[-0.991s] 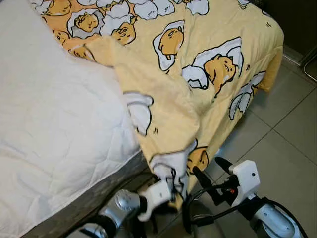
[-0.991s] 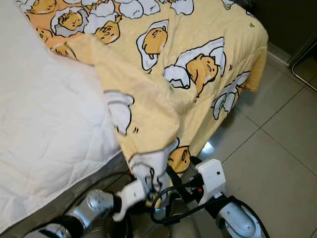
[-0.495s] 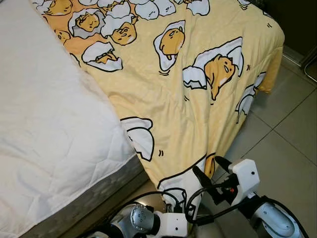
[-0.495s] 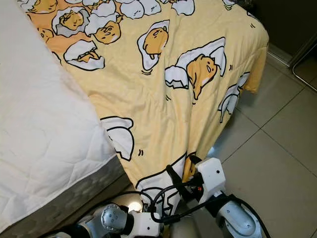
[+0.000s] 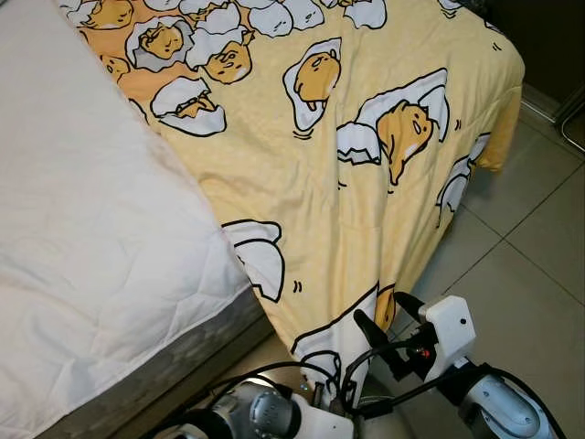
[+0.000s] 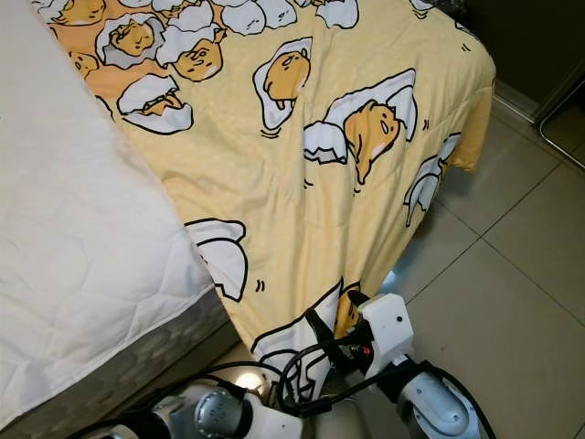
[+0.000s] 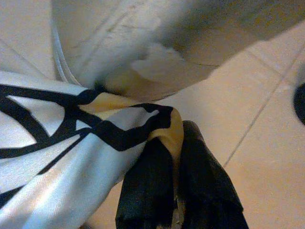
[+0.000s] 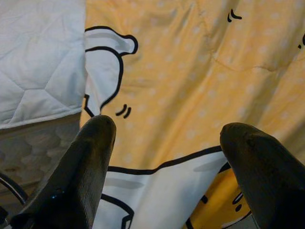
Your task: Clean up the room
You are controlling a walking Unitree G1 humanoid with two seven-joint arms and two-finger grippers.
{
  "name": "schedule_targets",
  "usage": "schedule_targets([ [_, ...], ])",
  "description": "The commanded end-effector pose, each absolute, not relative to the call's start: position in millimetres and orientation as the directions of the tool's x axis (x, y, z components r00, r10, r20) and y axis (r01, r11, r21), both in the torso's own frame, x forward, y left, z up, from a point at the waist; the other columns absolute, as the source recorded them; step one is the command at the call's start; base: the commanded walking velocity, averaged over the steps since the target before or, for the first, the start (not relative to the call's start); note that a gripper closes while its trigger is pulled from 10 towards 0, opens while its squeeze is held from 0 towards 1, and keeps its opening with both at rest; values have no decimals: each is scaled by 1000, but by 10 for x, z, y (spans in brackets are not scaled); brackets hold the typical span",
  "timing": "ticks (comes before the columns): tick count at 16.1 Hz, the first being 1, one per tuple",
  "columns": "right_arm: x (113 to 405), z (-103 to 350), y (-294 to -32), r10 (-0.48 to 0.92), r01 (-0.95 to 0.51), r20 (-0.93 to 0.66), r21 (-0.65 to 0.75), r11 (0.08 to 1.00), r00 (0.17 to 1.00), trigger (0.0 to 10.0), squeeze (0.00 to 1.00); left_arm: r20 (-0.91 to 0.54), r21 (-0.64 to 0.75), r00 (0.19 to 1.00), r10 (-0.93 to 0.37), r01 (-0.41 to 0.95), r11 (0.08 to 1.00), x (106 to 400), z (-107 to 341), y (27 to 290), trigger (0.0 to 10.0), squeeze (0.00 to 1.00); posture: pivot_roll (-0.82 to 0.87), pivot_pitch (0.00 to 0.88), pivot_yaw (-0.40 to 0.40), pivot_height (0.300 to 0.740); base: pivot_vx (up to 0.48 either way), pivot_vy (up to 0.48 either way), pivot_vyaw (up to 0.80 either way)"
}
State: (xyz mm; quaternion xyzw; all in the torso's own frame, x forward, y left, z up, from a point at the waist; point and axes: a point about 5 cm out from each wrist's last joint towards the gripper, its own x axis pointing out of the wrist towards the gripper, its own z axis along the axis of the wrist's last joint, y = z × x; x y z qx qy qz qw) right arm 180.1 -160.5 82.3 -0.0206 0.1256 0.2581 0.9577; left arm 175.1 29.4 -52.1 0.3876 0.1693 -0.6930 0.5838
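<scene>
Left eye view takes the bed as its landmark: the white quilted mattress (image 5: pixel 91 247) lies bare on the bed's left half, and just right of it the yellow blanket (image 5: pixel 366 183) with its egg-cartoon print covers the rest, spilling over the bed's near corner toward the tiled floor (image 5: pixel 530 274).

Below that corner, the left gripper (image 7: pixel 174 188) has its two black fingers clenched on the blanket's bottom hem, the fabric pinched between them, as the left wrist view shows. Only a thin edge of cloth sits in the pinch, so a hard or jerky tug would likely slip it free and let the hem drop to the floor. Pulling too far down could also drag the whole blanket off the bed, since nothing weighs it down on the mattress.

Right of the hanging corner, the right gripper (image 8: pixel 167 157) hovers spread wide in front of the draped cloth, holding nothing; the right wrist view looks between its fingers at the print and the mattress edge. If it closes where it is, it may catch a loose fold rather than the hem, which would bunch the cloth instead of spreading it.

Black cables (image 5: pixel 366 384) run beside both grippers near the hem, and the fabric may snag on them as the arms move.
</scene>
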Motion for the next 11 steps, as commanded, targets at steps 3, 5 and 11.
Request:
schedule_targets([
  [3,1754,792,-1603,506,-516,-261,34,856,822,10000,0,-756,265,54,-652,936,-230,1743,-575,307,10000,1000,-342,253,62,740,0,0,0],
  [5,1752,790,-1608,507,-517,-264,33,855,821,10000,0,-749,267,79,-658,945,-190,1782,-560,291,10000,1000,-342,253,62,740,0,0,0],
  [11,1764,785,-1609,509,-519,-260,33,854,821,10000,0,-785,179,12,-619,962,-208,1811,-573,399,10000,1000,-336,249,66,740,0,0,0],
])
